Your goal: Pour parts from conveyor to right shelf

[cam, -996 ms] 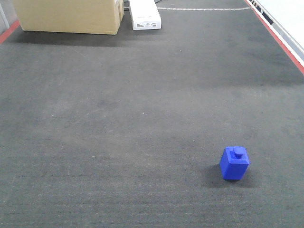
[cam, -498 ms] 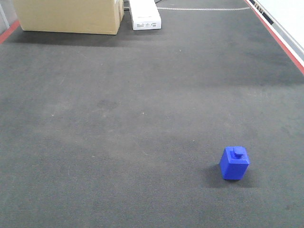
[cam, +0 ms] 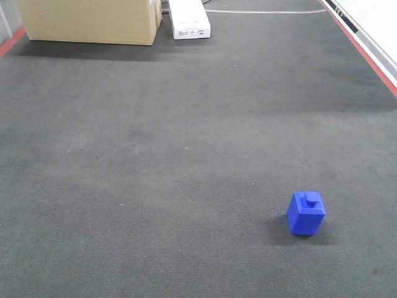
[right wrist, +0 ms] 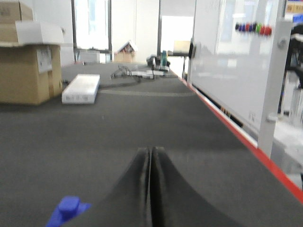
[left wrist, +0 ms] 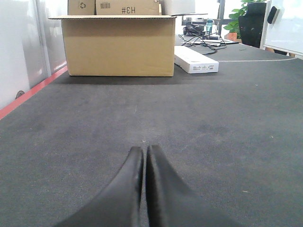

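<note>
One part (cam: 306, 213) upright on conveyor (cam: 155, 155) (well apart from red stripes (cam: 360, 46)).

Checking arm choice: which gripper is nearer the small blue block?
Right. The blue block sits well below the right gripper, ahead and to its left. The left gripper has no block in its view, only belt ahead.

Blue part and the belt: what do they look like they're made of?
Part: probably moulded plastic, uniform bright blue, smooth faces, crisp edges, slight sheen. Belt: probably felt or carpet-like fabric, dark grey, matte, fine ribbed texture with pale lint specks.
</note>
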Tool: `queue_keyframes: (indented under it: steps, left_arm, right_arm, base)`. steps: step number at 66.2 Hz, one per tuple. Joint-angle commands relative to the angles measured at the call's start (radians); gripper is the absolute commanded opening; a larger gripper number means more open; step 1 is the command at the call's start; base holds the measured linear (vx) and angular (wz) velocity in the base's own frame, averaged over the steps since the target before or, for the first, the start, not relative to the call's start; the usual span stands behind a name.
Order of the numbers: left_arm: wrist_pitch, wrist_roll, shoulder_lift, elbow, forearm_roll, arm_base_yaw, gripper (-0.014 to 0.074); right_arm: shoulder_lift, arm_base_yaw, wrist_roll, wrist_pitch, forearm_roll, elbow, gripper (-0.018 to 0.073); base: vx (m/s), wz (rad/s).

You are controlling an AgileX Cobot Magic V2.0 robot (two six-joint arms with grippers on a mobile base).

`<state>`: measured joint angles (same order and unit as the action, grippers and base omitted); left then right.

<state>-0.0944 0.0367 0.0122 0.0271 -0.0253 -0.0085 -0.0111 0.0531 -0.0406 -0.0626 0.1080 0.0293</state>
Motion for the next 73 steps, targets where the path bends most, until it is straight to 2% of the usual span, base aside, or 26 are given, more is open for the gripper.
queue_keyframes:
  steps: [1,6,14,20,32,41,63,73]
  left_arm:
    - [0.072,0.007,0.012,-0.020,0.006,-0.005,-0.0006]
    - [0.072,0.007,0.012,-0.020,0.006,-0.005,-0.0006]
    - [0.072,0.007,0.012,-0.020,0.006,-0.005,-0.0006]
    - [0.072,0.007,0.012,-0.020,0.006,-0.005,-0.0006]
    - [0.072,0.007,0.012,-0.020,0.006,-0.005,-0.0006]
    - [0.072,0.007,0.012,-0.020,0.006,-0.005,-0.0006]
    - [0.072,0.007,0.012,-0.020,0.006,-0.005,-0.0006]
    - [0.072,0.007,0.012,-0.020,0.006,-0.005,-0.0006]
  right_arm:
    - [-0.012,-0.002,0.002,-0.179,0.001,-0.008,-0.0009]
    - [-0.012,-0.002,-0.035,-0.196,0.002,-0.043,-0.0009]
    - [0.025,-0.002,-0.049,-0.133,0.002,-0.141,-0.0009]
    - [0.104,-0.002,-0.049,-0.041,0.002,-0.227,-0.0009]
    - [0.295,-0.002,-0.048,0.225,0.001,-0.418,-0.0009]
    - [0.396,-0.002,-0.048,0.372,-0.069,-0.474,-0.0009]
    - [0.477,-0.002,-0.044,0.409,-0.083,-0.472,-0.0006]
    - [0.512,-0.002,-0.036,0.433,-0.074,-0.472,0.0035]
  base:
    - [0.00,0.00]
    - [0.00,0.00]
    - [0.00,0.00]
    - [0.00,0.00]
    - [0.00,0.00]
    - [0.00,0.00]
    - [0.00,0.00]
    - [0.00,0.00]
